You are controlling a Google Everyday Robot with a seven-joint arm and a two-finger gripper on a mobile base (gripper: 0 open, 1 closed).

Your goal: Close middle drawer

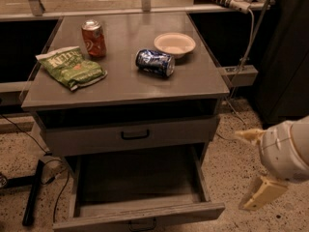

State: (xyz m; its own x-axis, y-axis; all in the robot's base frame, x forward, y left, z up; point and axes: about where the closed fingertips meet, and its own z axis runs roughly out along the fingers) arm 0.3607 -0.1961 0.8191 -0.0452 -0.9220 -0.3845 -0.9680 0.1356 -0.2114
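Entry: grey cabinet, middle drawer standing open; gripper off to the right.
I log the middle drawer pulled far out toward the camera under the top drawer, which sits pushed in with its black bar handle showing; the deep boxy inside is in plain view. My gripper hangs low over the speckled floor, apart from the drawer's right side, its two beige fingers spread wide with nothing between them. On the cabinet top: upright red soda can, green chip bag, blue can on its side, white bowl.
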